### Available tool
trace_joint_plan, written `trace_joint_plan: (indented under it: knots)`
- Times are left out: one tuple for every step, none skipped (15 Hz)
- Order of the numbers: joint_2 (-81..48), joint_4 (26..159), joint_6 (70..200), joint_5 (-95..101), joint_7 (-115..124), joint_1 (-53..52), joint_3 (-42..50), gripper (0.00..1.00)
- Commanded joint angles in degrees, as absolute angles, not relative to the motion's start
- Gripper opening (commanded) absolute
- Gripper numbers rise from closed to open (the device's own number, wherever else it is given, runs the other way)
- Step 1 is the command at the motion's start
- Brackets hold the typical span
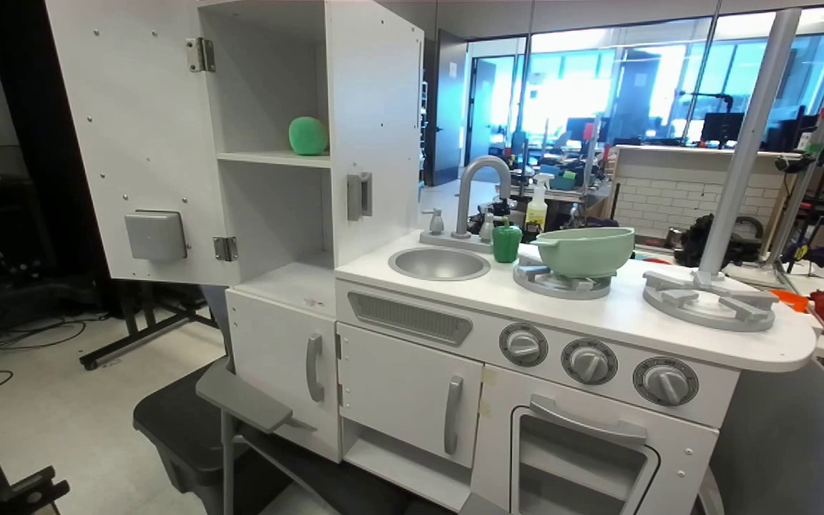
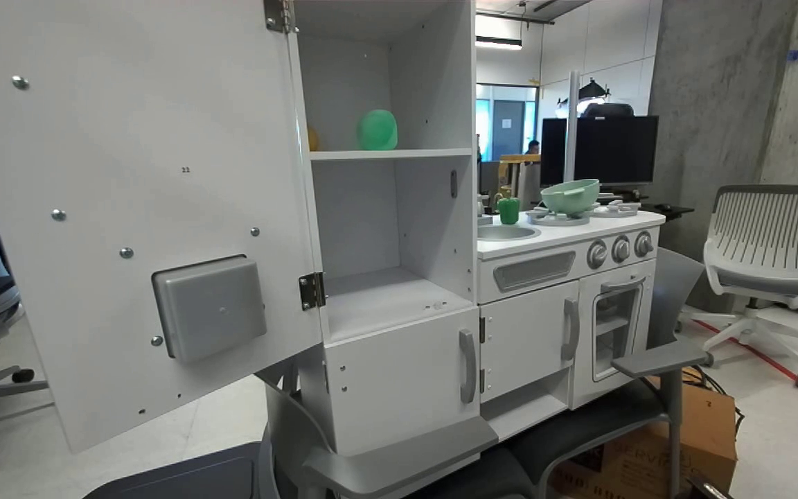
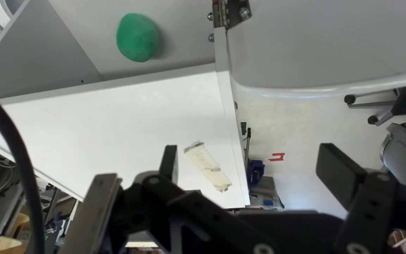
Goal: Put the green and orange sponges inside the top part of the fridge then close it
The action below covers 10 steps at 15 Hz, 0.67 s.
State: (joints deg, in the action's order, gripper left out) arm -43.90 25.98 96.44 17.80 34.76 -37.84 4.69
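Observation:
The green sponge [image 1: 308, 136] rests on the upper shelf of the white toy fridge, and it also shows in the other exterior view [image 2: 377, 130] and in the wrist view [image 3: 137, 37]. The orange sponge [image 2: 313, 138] shows only as a sliver on the same shelf, mostly hidden behind the fridge door's hinge edge. The fridge door [image 1: 140, 143] stands wide open in both exterior views, and part of it shows in the wrist view [image 3: 330, 46]. My gripper [image 3: 254, 165] is open with nothing between its fingers, over the fridge's top panel [image 3: 125, 130] and the floor beside it.
The kitchen counter beside the fridge holds a green pepper [image 1: 506, 242], a pale green bowl [image 1: 587, 252], a sink [image 1: 439, 265] and burners. A grey chair [image 2: 399, 450] stands in front. The lower fridge compartment [image 2: 371, 298] has a white floor.

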Motion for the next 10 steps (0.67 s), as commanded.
trace_joint_plan:
  knots:
    - [-45.78,24.60,97.43,18.04,35.93,-38.65,5.67,1.00]
    - [-46.11,24.60,97.37,17.98,35.79,-38.64,5.66,1.00]
    - [-46.40,24.66,97.23,17.88,35.64,-38.61,5.65,1.00]
    - [-46.60,24.64,96.64,17.84,35.30,-38.75,5.62,1.00]
    - [-46.63,24.69,95.79,17.58,34.65,-38.76,5.43,1.00]
    - [-46.38,25.00,94.52,17.24,33.82,-38.71,5.16,1.00]
    - [-46.13,25.24,93.23,17.11,33.04,-38.79,5.03,1.00]
    - [-45.93,25.32,92.05,16.85,32.21,-38.72,4.82,1.00]
    - [-45.55,25.45,90.65,16.54,31.16,-38.61,4.59,1.00]
    - [-45.03,25.91,89.42,16.48,30.28,-38.63,4.53,1.00]
